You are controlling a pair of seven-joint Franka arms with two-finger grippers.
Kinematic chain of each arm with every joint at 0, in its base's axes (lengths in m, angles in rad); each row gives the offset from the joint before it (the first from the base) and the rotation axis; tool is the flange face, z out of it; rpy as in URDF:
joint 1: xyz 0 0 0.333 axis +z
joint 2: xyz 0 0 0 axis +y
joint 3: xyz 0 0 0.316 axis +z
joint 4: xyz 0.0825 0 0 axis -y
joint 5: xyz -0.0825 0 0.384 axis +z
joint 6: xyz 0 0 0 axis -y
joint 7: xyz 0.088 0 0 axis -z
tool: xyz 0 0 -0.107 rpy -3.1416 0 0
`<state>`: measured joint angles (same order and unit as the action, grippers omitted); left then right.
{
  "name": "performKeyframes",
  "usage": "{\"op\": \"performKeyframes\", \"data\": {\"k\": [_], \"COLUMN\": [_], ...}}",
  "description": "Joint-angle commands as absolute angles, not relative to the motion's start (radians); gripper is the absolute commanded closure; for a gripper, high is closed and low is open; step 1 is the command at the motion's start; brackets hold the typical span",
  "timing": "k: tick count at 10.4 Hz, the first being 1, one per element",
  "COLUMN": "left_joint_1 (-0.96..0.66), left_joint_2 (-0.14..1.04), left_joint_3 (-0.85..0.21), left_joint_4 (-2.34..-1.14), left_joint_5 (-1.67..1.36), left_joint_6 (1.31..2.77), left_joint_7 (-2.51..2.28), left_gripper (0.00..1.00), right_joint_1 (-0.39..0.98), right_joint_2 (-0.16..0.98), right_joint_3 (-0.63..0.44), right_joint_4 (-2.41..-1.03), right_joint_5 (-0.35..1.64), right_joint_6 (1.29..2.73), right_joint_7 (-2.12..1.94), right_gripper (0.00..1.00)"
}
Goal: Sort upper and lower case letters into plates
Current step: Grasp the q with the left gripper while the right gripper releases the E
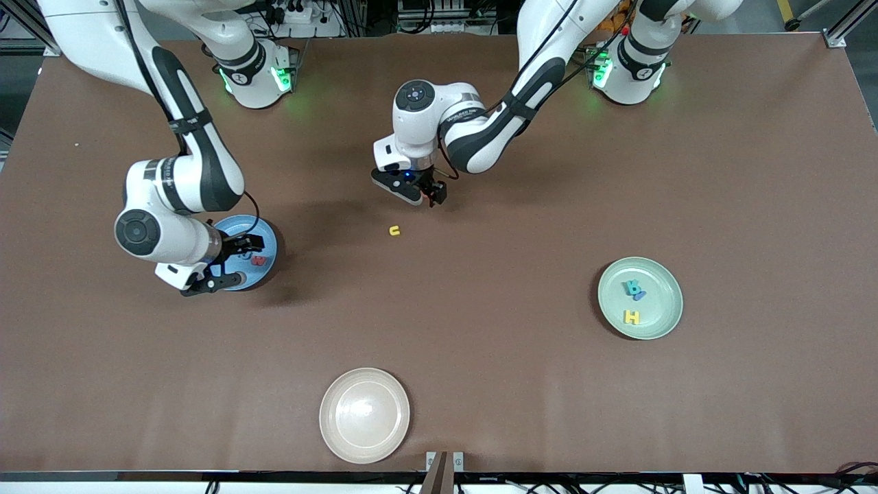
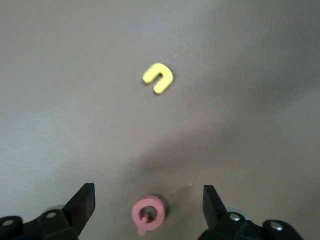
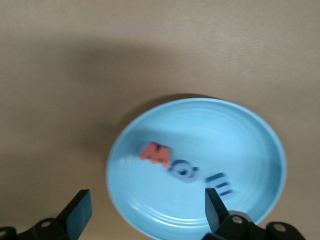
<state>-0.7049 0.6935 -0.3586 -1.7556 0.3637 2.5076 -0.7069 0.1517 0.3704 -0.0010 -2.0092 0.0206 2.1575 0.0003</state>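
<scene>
Letters part-sorted, one yellow left out.
Left gripper [image 1: 426, 194] spread wide, empty, above tabletop [image 1: 521, 384] near yellow letter [image 1: 394, 230]; right gripper [image 1: 230, 264] wide, empty, over blue plate [image 1: 269, 237].

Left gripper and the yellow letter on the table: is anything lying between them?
Yes. In the left wrist view a small pink letter lies on the table between the open left gripper and the yellow letter.

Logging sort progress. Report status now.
Left gripper open over a pink letter, yellow letter beside. Right gripper open over blue plate, three letters in. Green plate holds three too. Nothing blocking.
</scene>
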Motion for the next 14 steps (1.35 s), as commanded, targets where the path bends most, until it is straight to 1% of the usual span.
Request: {"op": "performKeyframes", "data": {"k": [1, 2, 4, 7, 10, 11, 12, 13, 14], "left_joint_1": [-0.715, -0.715, -0.718, -0.712, -0.712, -0.712, -0.709, -0.707, -0.709], "left_joint_2": [0.683, 0.683, 0.684, 0.689, 0.687, 0.687, 0.684, 0.686, 0.692], "left_joint_3": [-0.344, -0.344, -0.344, -0.344, -0.344, -0.345, -0.345, -0.345, -0.345], "left_joint_4": [-1.805, -1.813, -1.815, -1.830, -1.841, -1.835, -1.836, -1.833, -1.829], "left_joint_5": [0.341, 0.342, 0.342, 0.342, 0.342, 0.342, 0.342, 0.342, 0.342], "left_joint_6": [2.557, 2.557, 2.556, 2.553, 2.536, 2.516, 2.514, 2.514, 2.514], "left_joint_7": [-0.729, -0.733, -0.733, -0.730, -0.727, -0.726, -0.724, -0.721, -0.719], "left_gripper": [0.08, 0.08, 0.12, 0.25, 0.26, 0.34, 0.37, 0.37, 0.42], "right_joint_1": [0.161, 0.163, 0.155, 0.134, 0.135, 0.138, 0.138, 0.138, 0.141], "right_joint_2": [0.368, 0.371, 0.371, 0.368, 0.362, 0.364, 0.364, 0.364, 0.364], "right_joint_3": [0.061, 0.066, 0.066, 0.060, 0.061, 0.061, 0.061, 0.061, 0.063], "right_joint_4": [-1.982, -1.974, -1.976, -1.959, -1.934, -1.924, -1.921, -1.921, -1.921], "right_joint_5": [0.031, 0.032, 0.034, 0.034, 0.034, 0.032, 0.032, 0.032, 0.034], "right_joint_6": [2.158, 2.158, 2.157, 2.158, 2.146, 2.145, 2.145, 2.145, 2.143], "right_joint_7": [0.235, 0.273, 0.275, 0.256, 0.258, 0.258, 0.258, 0.256, 0.270], "right_gripper": [0.00, 0.00, 0.00, 0.00, 0.00, 0.00, 0.00, 0.00, 0.00]}}
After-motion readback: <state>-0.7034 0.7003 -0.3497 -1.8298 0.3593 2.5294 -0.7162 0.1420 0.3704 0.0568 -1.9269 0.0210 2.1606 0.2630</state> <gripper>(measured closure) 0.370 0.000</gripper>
